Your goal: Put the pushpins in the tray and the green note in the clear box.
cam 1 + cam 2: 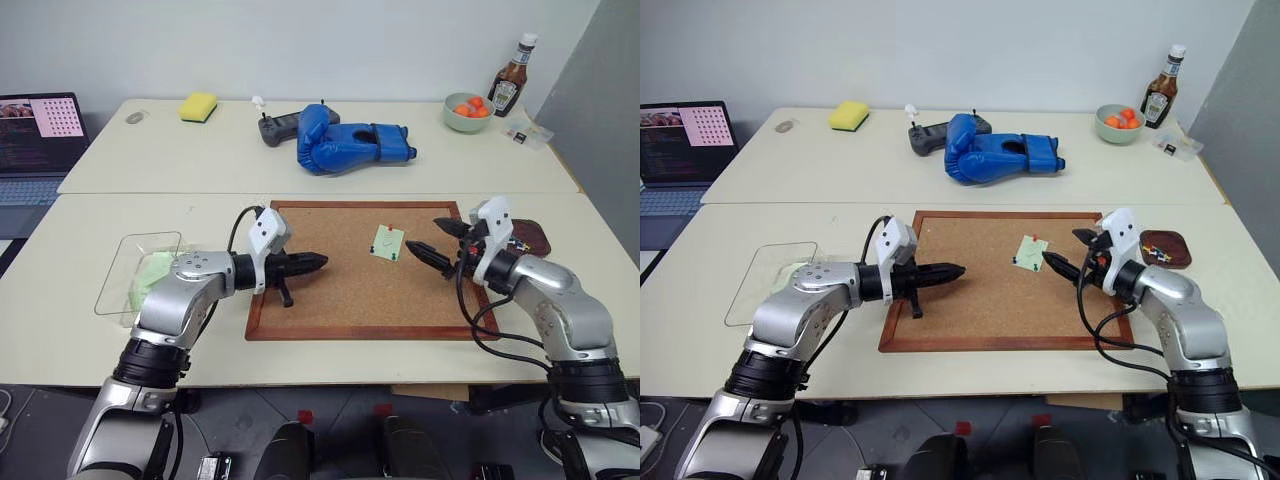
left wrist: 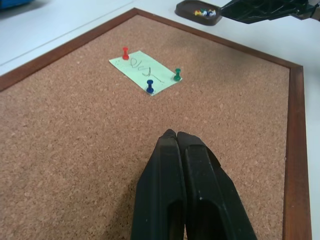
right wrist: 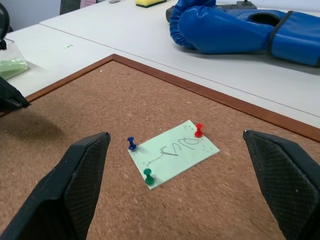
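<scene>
The green note (image 1: 388, 242) lies flat on the cork board (image 1: 330, 300), held by a red pushpin (image 3: 198, 130), a blue one (image 3: 131, 143) and a green one (image 3: 148, 175). My left gripper (image 1: 318, 262) is shut with nothing in it, over the board to the left of the note. From the right, my right gripper (image 1: 427, 243) faces the note, open, one finger to each side of it (image 3: 176, 136) and short of touching. The dark brown tray (image 1: 1164, 248) sits off the board's right edge with several pins inside. At the left stands the clear box (image 1: 130, 255), pale green paper in it.
On the far table lie a blue boxing glove (image 1: 350, 140), a dark controller (image 1: 278, 128) and a yellow sponge (image 1: 198, 106). A bowl of orange fruit (image 1: 467, 110) and a sauce bottle (image 1: 511, 80) stand far right. A laptop (image 1: 40, 135) is at the left.
</scene>
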You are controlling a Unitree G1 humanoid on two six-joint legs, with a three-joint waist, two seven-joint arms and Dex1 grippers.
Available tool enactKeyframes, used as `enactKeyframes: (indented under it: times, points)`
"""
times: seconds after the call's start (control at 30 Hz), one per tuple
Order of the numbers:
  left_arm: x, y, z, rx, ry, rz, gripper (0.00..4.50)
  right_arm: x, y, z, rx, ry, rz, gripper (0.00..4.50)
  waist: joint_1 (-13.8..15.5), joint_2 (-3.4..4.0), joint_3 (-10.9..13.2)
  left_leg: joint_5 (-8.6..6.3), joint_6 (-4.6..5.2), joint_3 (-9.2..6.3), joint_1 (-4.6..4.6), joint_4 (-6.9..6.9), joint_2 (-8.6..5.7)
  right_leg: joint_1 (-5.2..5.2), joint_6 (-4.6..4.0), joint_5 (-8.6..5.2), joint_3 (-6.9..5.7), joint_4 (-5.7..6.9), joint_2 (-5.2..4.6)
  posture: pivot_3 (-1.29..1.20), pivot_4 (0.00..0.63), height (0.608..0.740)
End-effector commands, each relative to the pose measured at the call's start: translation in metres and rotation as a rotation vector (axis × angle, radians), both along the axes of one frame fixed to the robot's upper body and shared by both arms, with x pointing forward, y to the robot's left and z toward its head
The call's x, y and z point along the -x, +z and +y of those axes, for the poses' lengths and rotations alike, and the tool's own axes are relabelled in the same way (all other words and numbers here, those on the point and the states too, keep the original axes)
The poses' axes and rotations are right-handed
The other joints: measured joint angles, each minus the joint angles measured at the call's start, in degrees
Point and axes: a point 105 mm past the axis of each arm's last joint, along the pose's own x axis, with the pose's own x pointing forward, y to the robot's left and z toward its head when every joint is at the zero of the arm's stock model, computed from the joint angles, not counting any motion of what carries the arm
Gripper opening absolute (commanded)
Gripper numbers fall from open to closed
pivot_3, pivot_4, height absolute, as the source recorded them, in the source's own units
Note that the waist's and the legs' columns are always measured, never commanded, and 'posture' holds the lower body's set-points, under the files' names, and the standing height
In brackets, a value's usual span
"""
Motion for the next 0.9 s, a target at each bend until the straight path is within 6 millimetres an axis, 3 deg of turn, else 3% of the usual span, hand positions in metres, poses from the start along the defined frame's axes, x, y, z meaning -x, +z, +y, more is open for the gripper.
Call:
enactKeyframes:
  times: [0.03, 0.23, 0.5, 0.8, 0.9]
  points:
    - [-0.003, -0.005, -0.004, -0.046, -0.005, -0.004, 0.02, -0.01, 0.011, 0.008, 0.006, 0.012, -0.061, 4.5, 0.0, 0.0, 0.0, 0.0, 0.0, 0.01, 0.0, 0.0, 0.0, -0.01, 0.0, 0.0, 0.01, 0.0, 0.0, 0.0, 0.15, 0.74]
    - [-0.006, -0.039, -0.007, -0.151, -0.003, 0.06, 0.02, -0.028, 0.008, 0.019, 0.013, 0.019, -0.052, 4.5, -0.1, 0.01, 0.0, 0.0, 0.0, 0.02, 0.01, 0.01, 0.0, -0.04, 0.0, 0.0, 0.01, 0.03, 0.01, 0.0, 0.15, 0.74]
    - [0.0, -0.06, -0.005, -0.23, -0.052, 0.123, 0.02, -0.049, 0.002, 0.032, 0.014, 0.033, -0.021, 4.5, 0.1, 0.04, 0.0, 0.01, 0.0, -0.01, 0.02, 0.04, -0.03, 0.0, -0.01, 0.01, -0.01, 0.07, 0.0, 0.0, 0.15, 0.74]
    - [0.001, -0.06, -0.005, -0.243, -0.067, 0.134, 0.02, -0.068, -0.011, 0.039, 0.043, 0.036, 0.019, 4.5, -0.1, 0.06, 0.0, 0.01, 0.0, 0.03, 0.07, 0.02, -0.02, 0.0, -0.01, 0.02, 0.02, 0.06, 0.0, 0.0, 0.15, 0.74]
    - [0.002, -0.061, -0.005, -0.248, -0.071, 0.137, 0.0, -0.073, -0.012, 0.039, 0.034, 0.027, 0.027, 4.07, -0.2, 0.06, 0.0, 0.01, 0.0, 0.06, 0.08, 0.02, -0.02, 0.0, -0.01, 0.02, 0.04, 0.06, 0.0, 0.0, 0.15, 0.74]
